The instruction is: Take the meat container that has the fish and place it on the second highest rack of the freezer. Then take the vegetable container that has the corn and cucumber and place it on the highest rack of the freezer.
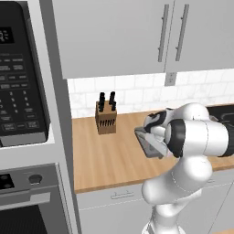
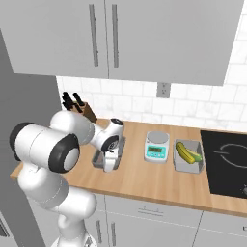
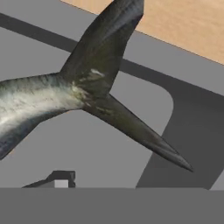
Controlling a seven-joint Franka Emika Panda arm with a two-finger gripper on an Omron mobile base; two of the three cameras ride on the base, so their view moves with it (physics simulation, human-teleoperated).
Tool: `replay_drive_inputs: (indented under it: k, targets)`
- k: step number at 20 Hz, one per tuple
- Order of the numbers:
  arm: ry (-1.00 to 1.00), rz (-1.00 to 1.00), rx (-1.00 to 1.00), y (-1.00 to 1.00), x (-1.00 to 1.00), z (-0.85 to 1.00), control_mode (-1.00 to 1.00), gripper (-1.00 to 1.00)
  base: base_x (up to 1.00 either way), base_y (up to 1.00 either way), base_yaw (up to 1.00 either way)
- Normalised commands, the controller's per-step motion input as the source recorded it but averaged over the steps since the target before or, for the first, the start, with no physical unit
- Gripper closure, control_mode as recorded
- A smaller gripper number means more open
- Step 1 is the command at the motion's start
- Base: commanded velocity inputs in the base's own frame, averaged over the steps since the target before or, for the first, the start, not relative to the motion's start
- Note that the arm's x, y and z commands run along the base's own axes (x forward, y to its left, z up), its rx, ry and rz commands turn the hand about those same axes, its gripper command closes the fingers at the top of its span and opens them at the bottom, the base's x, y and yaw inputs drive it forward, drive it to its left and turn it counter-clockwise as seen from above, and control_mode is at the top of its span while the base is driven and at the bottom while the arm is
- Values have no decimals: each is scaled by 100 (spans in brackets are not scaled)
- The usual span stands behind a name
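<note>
Step in hand: the grasp of the meat container (image 2: 107,158) is judged to be under way; no lift from the table (image 1: 109,155) is seen yet.
Meat container, position: it lies flat on the wooden table, just right of the knife block (image 1: 105,117) in the left base view and left of the kitchen scale (image 2: 157,146) in the right base view.
Fish: the forked tail of the fish (image 3: 94,94) is seen close up in the hand view, resting on the grey floor of the tray.
Pincer, position: the pincer (image 2: 110,161) is lowered onto the near end of the tray, by its rim.
Pincer, state: whether the jaws stand wide or are closed on the rim cannot be told; one dark fingertip (image 3: 61,178) is seen low in the hand view, and the other is not made out.
Grasp advice: the rim wall should be taken squarely between the jaws, clear of the fish tail.
Lift advice: the tray should be kept level, since the fish lies loose and is judged liable to slide.
Vegetable container: the pale vegetable container (image 2: 188,156) stands right of the scale, beside the cooktop (image 2: 226,161), and is to be left alone for now.
Risk: a one-ended grip on a shallow sloping wall is judged prone to tilt or slip.
</note>
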Motion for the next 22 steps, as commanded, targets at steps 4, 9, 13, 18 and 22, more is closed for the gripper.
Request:
replay_drive_inputs:
  k: [4, 9, 13, 18, 22]
  targets:
    - [0, 0, 1, -11, -2, -3, -100, 100, 0, 0, 0]
    - [-6, 0, 0, -7, -29, 16, -100, 100, 0, 0, 0]
    - [-1, 7, 9, -1, -31, 34, -100, 100, 0, 0, 0]
    - [-2, 32, 12, 0, -39, 71, -100, 100, 0, 0, 0]
    - [-4, 46, 11, -1, -21, 99, -100, 100, 0, 0, 0]
